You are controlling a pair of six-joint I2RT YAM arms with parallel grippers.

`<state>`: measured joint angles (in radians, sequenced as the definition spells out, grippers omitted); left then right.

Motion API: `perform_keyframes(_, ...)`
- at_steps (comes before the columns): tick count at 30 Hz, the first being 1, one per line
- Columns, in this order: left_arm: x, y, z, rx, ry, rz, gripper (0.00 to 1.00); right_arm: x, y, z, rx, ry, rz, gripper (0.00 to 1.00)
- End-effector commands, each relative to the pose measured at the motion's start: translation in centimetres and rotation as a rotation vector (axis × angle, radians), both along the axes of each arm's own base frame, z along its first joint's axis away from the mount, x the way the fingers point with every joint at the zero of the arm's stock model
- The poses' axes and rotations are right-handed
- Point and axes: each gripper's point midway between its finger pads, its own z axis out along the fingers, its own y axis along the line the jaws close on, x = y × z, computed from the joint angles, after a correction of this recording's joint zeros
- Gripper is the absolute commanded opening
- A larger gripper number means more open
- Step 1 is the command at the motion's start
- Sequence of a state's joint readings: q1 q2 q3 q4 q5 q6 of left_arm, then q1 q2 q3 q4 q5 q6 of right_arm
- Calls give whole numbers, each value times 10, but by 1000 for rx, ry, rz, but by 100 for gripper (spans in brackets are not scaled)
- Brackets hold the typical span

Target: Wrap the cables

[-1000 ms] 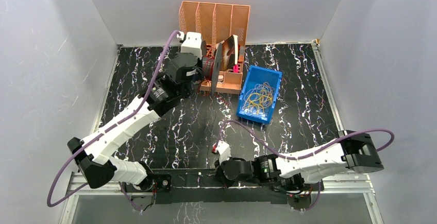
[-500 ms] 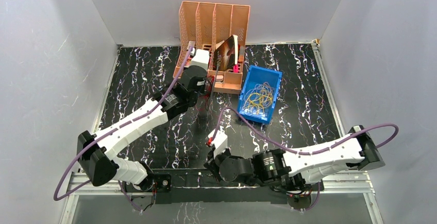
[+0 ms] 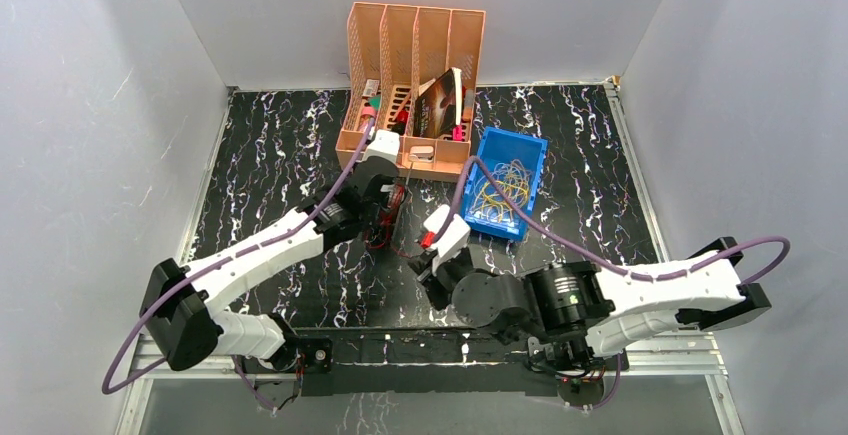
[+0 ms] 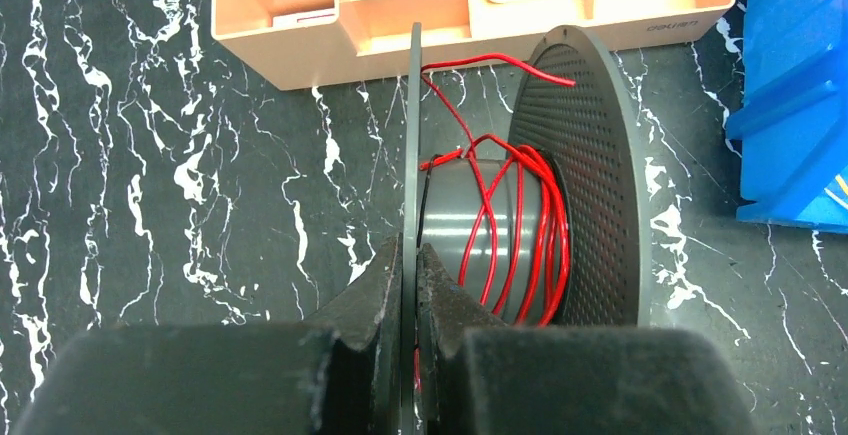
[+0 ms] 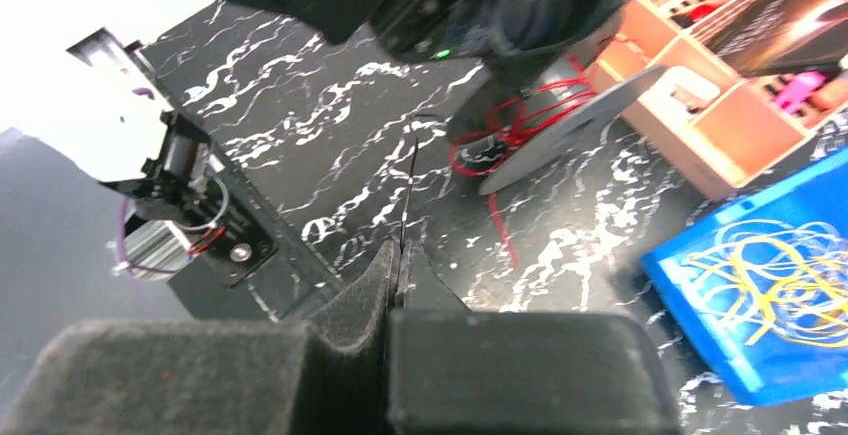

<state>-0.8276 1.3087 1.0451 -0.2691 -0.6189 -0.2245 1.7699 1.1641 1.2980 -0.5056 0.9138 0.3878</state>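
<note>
My left gripper (image 4: 410, 255) is shut on the thin left disc (image 4: 411, 135) of a dark grey spool (image 4: 470, 220), which it has lowered toward the table. A red cable (image 4: 520, 225) is wound in several turns round the core, and its loose end sticks out near the perforated right disc (image 4: 585, 155). My right gripper (image 5: 398, 253) is shut on a thin black cable (image 5: 410, 185) that runs toward the spool (image 5: 570, 125). In the top view, my left gripper (image 3: 385, 217) is just left of my right gripper (image 3: 422, 263), mid-table. More yellow and orange cables (image 3: 503, 187) lie in a bin.
The blue bin (image 3: 480, 217) stands right of the spool. An orange desk organizer (image 3: 415, 25) with books and small items stands at the back, close behind the spool (image 4: 300, 55). Purple arm cords loop over the table. The metal table edge (image 5: 230, 245) is near my right gripper.
My left arm has drawn the spool back from the organizer toward mid-table. My right arm has risen from the near edge and moved forward, toward the spool.
</note>
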Motion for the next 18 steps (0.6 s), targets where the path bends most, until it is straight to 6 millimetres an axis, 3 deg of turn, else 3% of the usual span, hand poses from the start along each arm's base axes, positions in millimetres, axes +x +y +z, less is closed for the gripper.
perform_keyframes(1, -6, -2, 23, -113, -54, -18, 0, 6, -25, 41, 21, -111, -15, 0)
perform_keyframes(7, -23, -3, -1, -98, 24, -75, 0, 54, -38, 58, 26, -166, -109, 0)
perform_keyframes(9, -33, 1, -9, -101, 46, -85, 0, 79, -42, 63, 19, -184, -146, 0)
perform_keyframes(12, -55, -9, -16, -110, 122, -209, 0, 136, -46, 59, -34, -194, -237, 0)
perform_keyframes(15, -77, -10, -16, -107, 185, -305, 0, 194, -67, 59, -35, -185, -361, 0)
perform_keyframes(18, -95, -8, -25, -94, 223, -368, 0, 235, -88, 34, -43, -115, -446, 0)
